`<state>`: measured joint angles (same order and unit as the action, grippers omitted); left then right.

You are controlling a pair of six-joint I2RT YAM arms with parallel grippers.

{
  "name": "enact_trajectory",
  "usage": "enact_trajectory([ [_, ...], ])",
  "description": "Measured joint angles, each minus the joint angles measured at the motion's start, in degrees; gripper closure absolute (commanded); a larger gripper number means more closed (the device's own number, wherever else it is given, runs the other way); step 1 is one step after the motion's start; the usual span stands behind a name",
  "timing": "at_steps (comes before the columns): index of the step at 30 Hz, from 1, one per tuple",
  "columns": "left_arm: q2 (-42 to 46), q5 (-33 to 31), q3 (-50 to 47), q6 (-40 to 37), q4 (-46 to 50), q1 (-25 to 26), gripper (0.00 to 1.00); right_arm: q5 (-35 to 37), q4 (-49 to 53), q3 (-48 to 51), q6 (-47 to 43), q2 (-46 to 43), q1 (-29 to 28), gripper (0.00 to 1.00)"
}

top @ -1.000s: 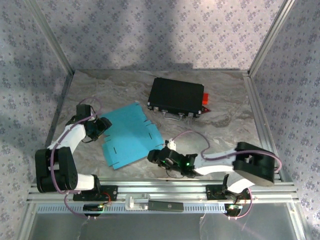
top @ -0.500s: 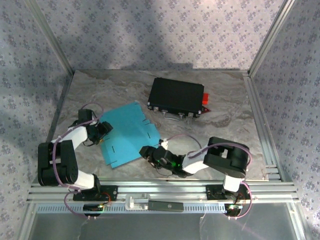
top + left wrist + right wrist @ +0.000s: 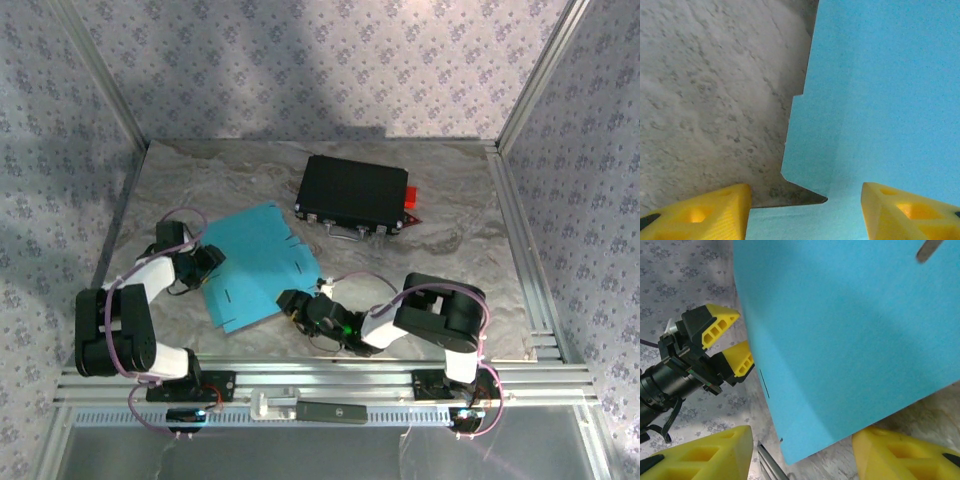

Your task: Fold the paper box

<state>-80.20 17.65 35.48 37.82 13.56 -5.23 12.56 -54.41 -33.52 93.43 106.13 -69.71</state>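
Both are partly open and closing: left gripper [image 3: 205, 258] straddling the left edge of the paper box [image 3: 258, 265], right gripper [image 3: 292, 302] bracketing its near corner. It's lying flat toward the table [image 3: 450, 260] near-left. Probably light, floppy and slick, so pinching the edges looks best.

Paper box [image 3: 262, 265] spread out right between the left jaws and the right jaws, so no sliding straight across there. Black case [image 3: 353, 193] parked well beyond the right jaws, blocking that way. Open tabletop [image 3: 215, 175] beyond the left jaws.
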Motion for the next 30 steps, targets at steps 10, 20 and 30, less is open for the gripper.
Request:
enact_trajectory([
  [10,2.19,3.65,-1.03,1.97,-0.17,0.00,0.45,3.06,-0.37,-0.52,0.04,0.09,1.03,0.48],
  [20,3.30,4.00,-1.68,2.36,-0.04,-0.02,0.45,3.67,-1.11,-2.89,0.87,2.80,2.25,0.77],
  [30,19.63,-1.11,-0.22,2.58,8.85,1.20,0.16,5.11,6.12,-4.87,-0.46,-2.99,2.73,1.00],
])
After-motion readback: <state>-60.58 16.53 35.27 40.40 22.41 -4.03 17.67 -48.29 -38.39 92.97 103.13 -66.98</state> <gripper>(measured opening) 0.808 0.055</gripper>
